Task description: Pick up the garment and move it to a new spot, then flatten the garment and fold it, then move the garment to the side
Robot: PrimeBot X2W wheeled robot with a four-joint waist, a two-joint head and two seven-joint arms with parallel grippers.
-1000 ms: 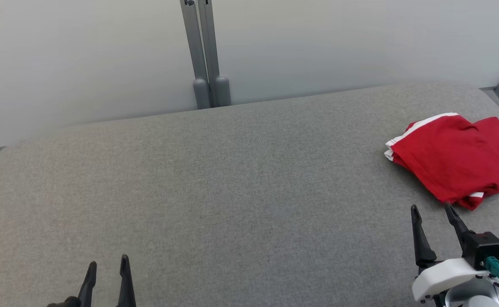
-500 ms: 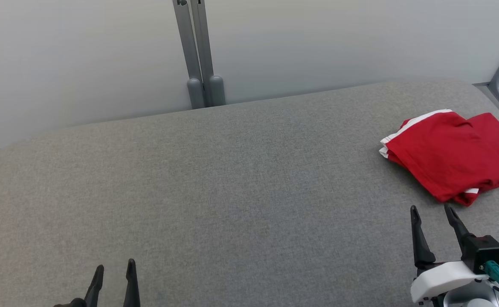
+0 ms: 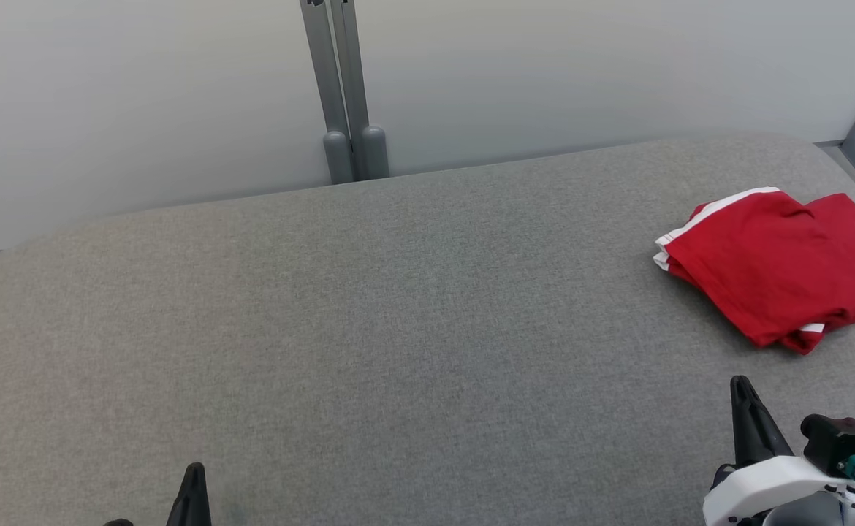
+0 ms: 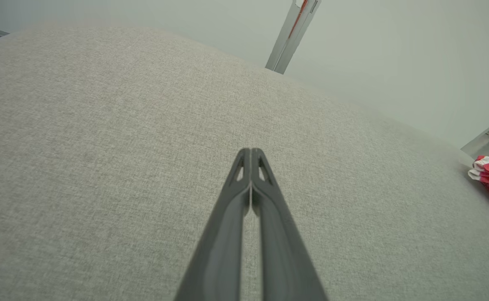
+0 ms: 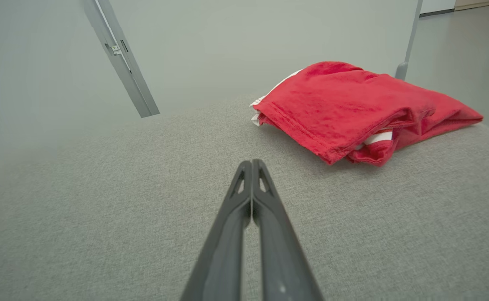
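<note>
Two closed, empty: left tool [image 4: 250, 152]; right tool [image 5: 251, 163] | grey fabric surface [image 3: 398, 329]; pale wall [image 3: 142, 95] | red garment [image 3: 771, 270] folded, far right

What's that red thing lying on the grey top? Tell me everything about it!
The red garment looks like soft cloth, bright red with white stripes along some edges and a stitched hem. It is folded into a loose, slightly lumpy bundle of several layers. It lies at the right end of the grey cloth-covered surface, close to the edge, and touches nothing else. The right tool, shut, points toward it from nearby but is apart from it.
</note>
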